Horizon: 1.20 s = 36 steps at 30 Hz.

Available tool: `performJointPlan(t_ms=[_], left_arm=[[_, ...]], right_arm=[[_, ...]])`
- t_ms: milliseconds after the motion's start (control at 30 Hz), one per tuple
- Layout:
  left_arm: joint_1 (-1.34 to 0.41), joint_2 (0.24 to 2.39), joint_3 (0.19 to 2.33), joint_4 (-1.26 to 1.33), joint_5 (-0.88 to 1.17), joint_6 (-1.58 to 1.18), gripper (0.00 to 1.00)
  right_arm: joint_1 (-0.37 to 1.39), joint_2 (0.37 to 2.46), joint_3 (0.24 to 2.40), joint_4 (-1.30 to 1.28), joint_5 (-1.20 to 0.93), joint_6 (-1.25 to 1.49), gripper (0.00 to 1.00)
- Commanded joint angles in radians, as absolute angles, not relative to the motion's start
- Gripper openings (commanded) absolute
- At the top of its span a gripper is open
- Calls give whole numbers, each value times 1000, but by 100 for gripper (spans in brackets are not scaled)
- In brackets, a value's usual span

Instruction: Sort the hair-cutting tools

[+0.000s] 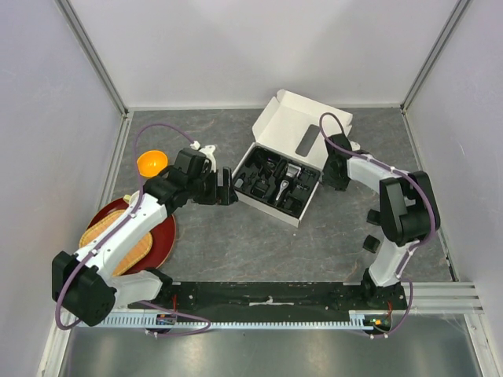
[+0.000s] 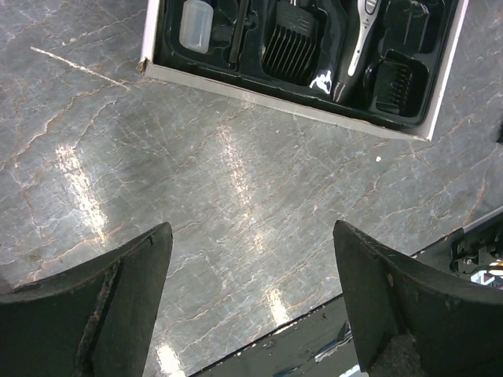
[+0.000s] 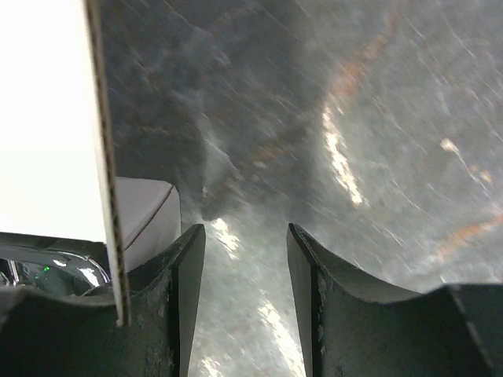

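Both grippers empty, fingers apart, either side of the box.
I see the left gripper [image 2: 250,236] spread wide over bare table [image 2: 157,157]. The white box [image 2: 299,115] at its 3 o'clock holds the hair clipper [image 2: 357,43], a guard comb [image 2: 292,47] and the clear bottle [image 2: 195,25]. The right gripper [image 3: 245,236] is parted at the box's 3 o'clock.

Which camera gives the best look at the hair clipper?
The left wrist view: the hair clipper lies close and sharp in the black tray, though its top is cut off. The top external view shows it small. The right wrist view misses it.
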<state>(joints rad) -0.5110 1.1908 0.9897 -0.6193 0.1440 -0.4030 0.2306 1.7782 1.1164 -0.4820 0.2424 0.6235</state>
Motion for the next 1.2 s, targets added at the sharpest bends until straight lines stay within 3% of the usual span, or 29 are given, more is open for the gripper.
performJointPlan(t_ms=[0, 200, 367, 533, 567, 667, 867, 1167], left_arm=[[-497, 1164, 982, -589, 160, -356, 89], [-483, 1157, 968, -592, 169, -367, 89], [-480, 1158, 968, -595, 178, -374, 89], [-479, 1152, 963, -594, 193, -382, 89], [-479, 1151, 963, -594, 196, -382, 89], [-479, 1146, 962, -594, 210, -380, 89], [-477, 1115, 950, -580, 222, -382, 89], [-477, 1091, 940, -580, 201, -380, 89]], right_arm=[[235, 1860, 1264, -344, 181, 620, 53], [235, 1884, 1368, -423, 276, 617, 54], [218, 1729, 1246, -644, 523, 696, 58], [121, 1476, 1037, -765, 561, 787, 74], [114, 1386, 979, -778, 571, 798, 86], [83, 1237, 899, -821, 566, 821, 98], [15, 1128, 763, -845, 448, 877, 98], [8, 1026, 562, -756, 470, 1000, 98]])
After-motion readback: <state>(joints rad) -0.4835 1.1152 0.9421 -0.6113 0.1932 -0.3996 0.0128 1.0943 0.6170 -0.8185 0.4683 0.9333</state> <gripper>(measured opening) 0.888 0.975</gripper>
